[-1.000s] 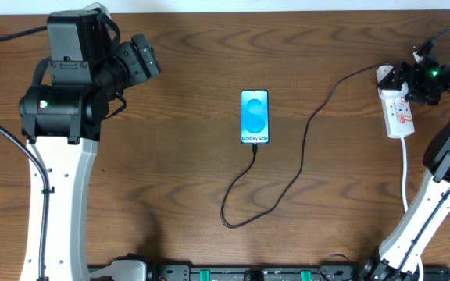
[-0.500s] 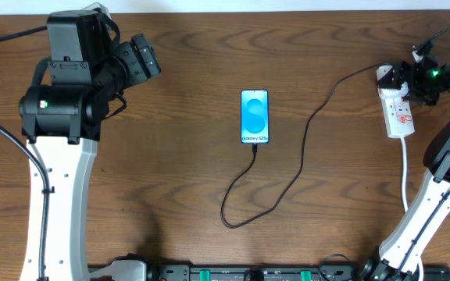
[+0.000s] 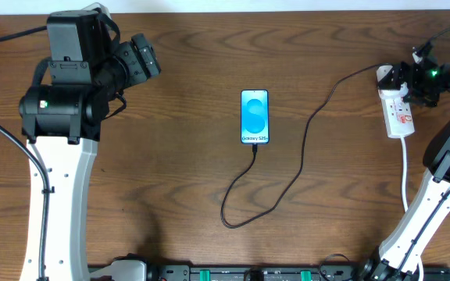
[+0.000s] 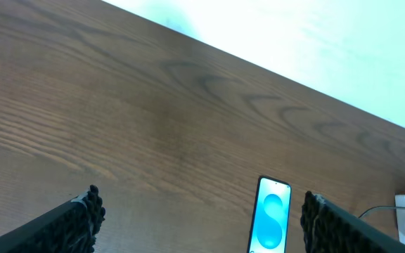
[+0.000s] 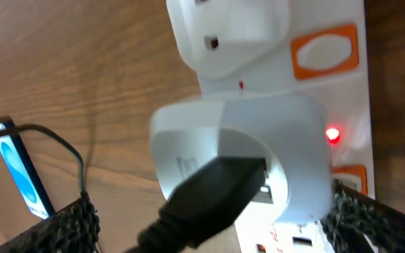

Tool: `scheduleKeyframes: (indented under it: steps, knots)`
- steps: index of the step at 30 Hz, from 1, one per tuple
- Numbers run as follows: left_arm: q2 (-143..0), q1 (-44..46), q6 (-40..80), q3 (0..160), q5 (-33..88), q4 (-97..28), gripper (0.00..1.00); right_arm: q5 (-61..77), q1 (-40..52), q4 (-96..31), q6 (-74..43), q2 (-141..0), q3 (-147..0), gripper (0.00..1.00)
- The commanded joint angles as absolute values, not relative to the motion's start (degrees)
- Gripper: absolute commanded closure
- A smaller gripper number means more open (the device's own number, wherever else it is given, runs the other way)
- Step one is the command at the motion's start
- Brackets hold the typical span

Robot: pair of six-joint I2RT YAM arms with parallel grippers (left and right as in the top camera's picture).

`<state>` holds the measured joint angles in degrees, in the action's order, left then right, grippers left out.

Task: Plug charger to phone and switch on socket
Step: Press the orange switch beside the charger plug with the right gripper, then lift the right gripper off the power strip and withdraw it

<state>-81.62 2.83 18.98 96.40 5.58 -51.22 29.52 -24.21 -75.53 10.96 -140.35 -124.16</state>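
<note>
Right hand (image 5: 213,219), socket (image 3: 399,115), "Galaxy S25+" phone (image 3: 255,115)

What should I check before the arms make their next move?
1. The charger cable reaches the phone at its bottom edge: ok.
2. Its tip is fully seated: cannot tell.
3. The red light on the socket is lit: ok.
4. The white adapter sits in the socket: ok.
5. The right fingers are open, holding nothing: ok.
6. The left fingers are open, away from the phone: ok.
</note>
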Motion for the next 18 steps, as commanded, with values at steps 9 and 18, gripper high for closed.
scheduleKeyframes:
  steps: [9,18]
  knots:
    - [-81.60,2.63,17.78,96.97,4.45,-51.42,0.09,19.53,-24.75,-81.93,8.19,-135.76,-126.98,0.01]
    - [-81.60,2.63,17.78,96.97,4.45,-51.42,0.09,19.62,-23.86,-83.83,6.59,-123.85,-126.98,0.01]
